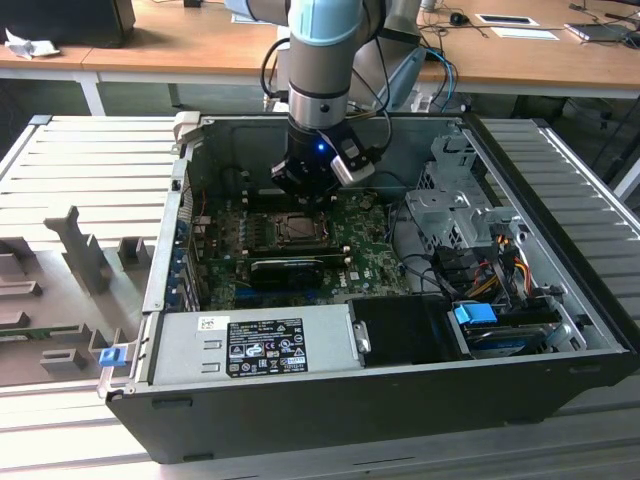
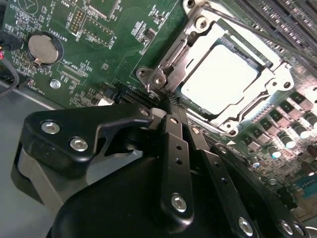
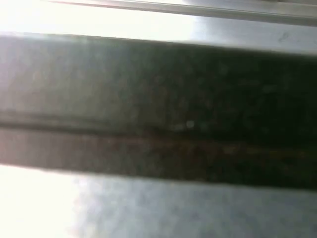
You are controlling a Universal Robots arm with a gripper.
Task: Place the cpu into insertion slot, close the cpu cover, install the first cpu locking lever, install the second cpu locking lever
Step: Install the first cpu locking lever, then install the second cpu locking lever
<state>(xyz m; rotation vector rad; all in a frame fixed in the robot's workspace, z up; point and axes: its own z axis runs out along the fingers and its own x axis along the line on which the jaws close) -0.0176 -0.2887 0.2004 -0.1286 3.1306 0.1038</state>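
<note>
Inside the open computer case, my gripper (image 1: 305, 195) hangs low over the green motherboard (image 1: 370, 250), just behind the insertion slot (image 1: 300, 228). In the second wrist view the cpu (image 2: 220, 74) lies in the slot with its silver face up. The cpu cover (image 2: 195, 47) lies flat around it as a metal frame. My gripper (image 2: 171, 101) has its black fingers (image 2: 176, 148) pressed together, tips right at one corner of the socket frame. A thin metal locking lever (image 2: 257, 32) runs along the far side of the socket. The tips hold nothing.
A grey power supply (image 1: 255, 345) fills the case's near side. A long black card (image 1: 290, 268) sits beside the socket. A drive cage (image 1: 450, 200) and coloured cables (image 1: 490, 265) crowd the exterior view's right. A coin battery (image 2: 42, 47) sits on the board.
</note>
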